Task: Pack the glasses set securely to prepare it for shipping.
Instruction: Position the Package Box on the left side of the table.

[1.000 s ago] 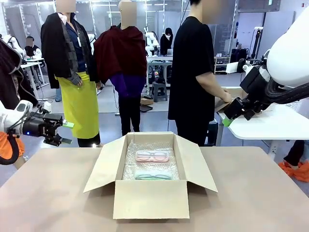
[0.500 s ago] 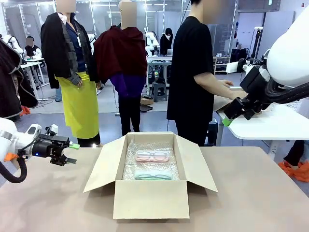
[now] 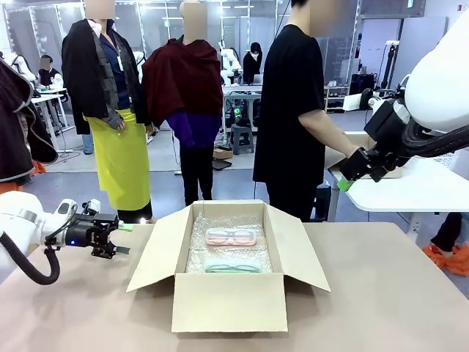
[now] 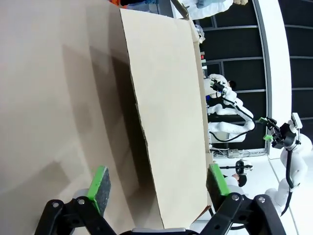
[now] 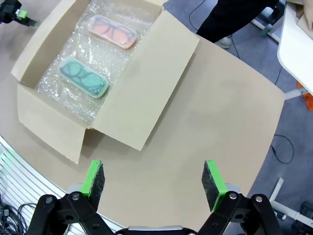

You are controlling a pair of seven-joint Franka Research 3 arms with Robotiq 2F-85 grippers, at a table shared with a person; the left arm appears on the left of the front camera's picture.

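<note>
Hanging open and empty: left tool, right tool. In box, pink case, teal case are looking light, rigid, slick; pinch across width.

- Worktop: plain matt beige.
- Cardboard box: plain tan-brown on walls and flaps.
- Bubble-wrap lining: clear, with a regular dimpled pattern.
- Pink case, toward the worktop's far edge: translucent pink over darker pink spectacle rims.
- Teal-green case, toward the near edge: translucent teal-green over darker green rims.
- Left gripper and right gripper: black with green pads.
- Left arm and right arm: white.
</note>
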